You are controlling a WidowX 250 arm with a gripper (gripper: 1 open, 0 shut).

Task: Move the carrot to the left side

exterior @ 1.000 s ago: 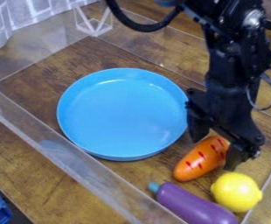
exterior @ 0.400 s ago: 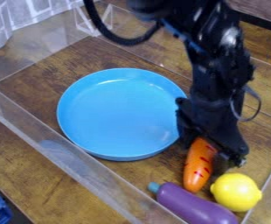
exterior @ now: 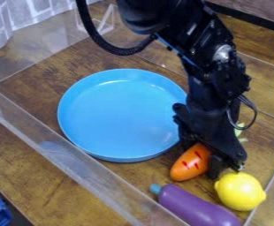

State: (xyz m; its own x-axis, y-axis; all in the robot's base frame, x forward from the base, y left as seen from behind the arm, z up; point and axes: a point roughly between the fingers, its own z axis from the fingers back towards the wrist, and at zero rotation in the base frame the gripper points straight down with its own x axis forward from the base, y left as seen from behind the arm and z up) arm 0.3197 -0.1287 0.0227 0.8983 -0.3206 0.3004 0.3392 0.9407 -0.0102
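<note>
I am at the grasping step: my claw point(exterior: 208, 148) points steeply down onto the carrot point(exterior: 192, 163), which lies on the wooden table point(exterior: 57, 62) directly beneath my fingertips, its orange body poking out toward the camera. The blue plate point(exterior: 116, 113) sits just beside me on the left of the view, the yellow lemon point(exterior: 239, 191) just to the right and nearer the camera, and the purple eggplant point(exterior: 196, 208) beyond the carrot toward the front edge. My jaws stand partway closed around the carrot's upper end. My own dark frame hides the contact, so I cannot tell whether they are truly gripping it yet. The carrot is not lifted. Next, I judge, I need a firm squeeze, a lift clear of the plate's rim, and a carry across to the left side.
</note>
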